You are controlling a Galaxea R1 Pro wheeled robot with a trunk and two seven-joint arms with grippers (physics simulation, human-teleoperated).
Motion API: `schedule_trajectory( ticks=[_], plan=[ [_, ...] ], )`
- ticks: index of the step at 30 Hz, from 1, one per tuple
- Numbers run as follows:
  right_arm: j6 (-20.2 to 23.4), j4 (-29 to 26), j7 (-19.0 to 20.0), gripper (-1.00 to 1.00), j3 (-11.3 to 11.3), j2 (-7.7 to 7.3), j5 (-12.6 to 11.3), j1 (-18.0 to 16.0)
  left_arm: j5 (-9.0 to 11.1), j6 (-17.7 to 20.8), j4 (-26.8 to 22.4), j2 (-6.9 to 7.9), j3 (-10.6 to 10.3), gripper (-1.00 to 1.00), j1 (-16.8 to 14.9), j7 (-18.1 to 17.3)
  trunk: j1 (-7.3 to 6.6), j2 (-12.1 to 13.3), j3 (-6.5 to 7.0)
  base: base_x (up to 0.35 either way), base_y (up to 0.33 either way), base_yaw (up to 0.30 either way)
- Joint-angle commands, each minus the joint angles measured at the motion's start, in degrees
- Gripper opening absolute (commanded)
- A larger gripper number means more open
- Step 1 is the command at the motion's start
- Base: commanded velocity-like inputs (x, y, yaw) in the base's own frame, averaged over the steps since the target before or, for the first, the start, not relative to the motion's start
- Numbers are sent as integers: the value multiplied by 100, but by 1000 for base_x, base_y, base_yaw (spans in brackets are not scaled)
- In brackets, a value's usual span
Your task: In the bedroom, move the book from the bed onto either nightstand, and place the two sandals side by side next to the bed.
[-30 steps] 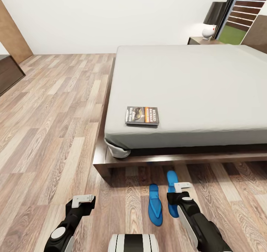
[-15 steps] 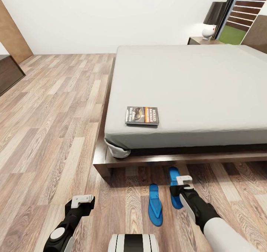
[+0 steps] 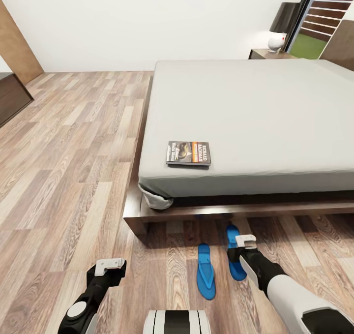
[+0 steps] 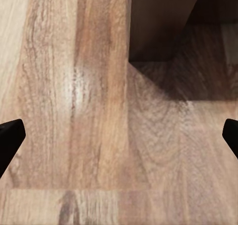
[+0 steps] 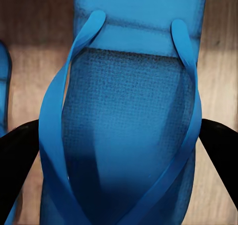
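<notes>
The book (image 3: 188, 153) lies flat near the corner of the bed's grey mattress (image 3: 255, 117). Two blue sandals lie on the floor by the bed's dark frame (image 3: 206, 211). One sandal (image 3: 205, 271) lies free. The other sandal (image 3: 236, 260) (image 5: 129, 135) sits between the fingers (image 5: 17, 160) of my right gripper (image 3: 244, 243) (image 5: 119, 150), which is shut on its sides. The free sandal's edge (image 5: 4, 81) shows beside it. My left gripper (image 3: 109, 267) (image 4: 119, 140) hangs open over bare planks near the frame's corner (image 4: 158, 21).
A nightstand (image 3: 268, 53) with a white lamp (image 3: 277, 41) stands beyond the bed's far side, by a tall window (image 3: 327, 14). A dark cabinet (image 3: 12, 95) sits at the far left. Wood floor stretches to the left of the bed.
My right arm has reached forward and to the right. The sandal in its gripper has shifted a little to the right and away from the other one. The left arm has stayed put.
</notes>
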Motion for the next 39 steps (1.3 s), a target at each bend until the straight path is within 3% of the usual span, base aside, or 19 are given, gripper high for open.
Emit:
schedule_trajectory(
  ticks=[1,4,13,15,16,17,21,22,25,30,33,39],
  plan=[
    [10,21,-34,-100,49,-6,-62,-13,27,30,-9,2,-14,100,-1,40,-1,-2,-4,0,0,0],
    [-51,66,-22,-100,49,-1,-66,-29,27,29,-10,-3,-15,100,-1,40,-1,-2,-4,0,0,0],
    [49,70,391,-100,49,5,-88,-37,25,64,-138,-12,2,100,-1,40,22,-14,-203,0,0,0],
    [176,67,390,-100,49,8,-93,-37,26,432,-611,-2,12,100,-1,40,27,-16,-248,0,0,0],
    [287,62,385,-100,49,9,-102,-38,27,1212,-1074,-6,26,100,-21,40,30,-18,-270,0,0,0],
    [352,54,387,-100,49,5,-112,-38,27,1979,-1315,3,253,100,-106,43,32,-19,-292,0,0,0],
    [371,34,389,-100,49,2,-119,-39,27,2247,-1392,103,1036,100,-253,20,43,-24,-381,0,0,0],
    [373,25,390,-100,48,2,-122,-37,33,2280,-1395,297,1363,100,-336,-3,45,-26,-403,0,0,0],
    [372,19,390,-100,44,1,-127,-38,125,2466,-1393,721,1794,100,-498,-33,53,-30,-469,0,0,0],
    [259,1,406,-100,34,-2,-132,-38,994,2633,-1387,1117,2446,100,-572,-52,66,-36,-580,0,0,0],
    [-125,-7,421,-100,12,-6,-139,-34,1198,2654,-1383,1245,2562,100,-572,-55,74,-40,-646,0,0,0],
    [-353,16,423,-100,9,-3,-130,-34,1248,2660,-1368,1244,2478,100,-572,-56,89,-48,-779,0,0,0]
  ],
)
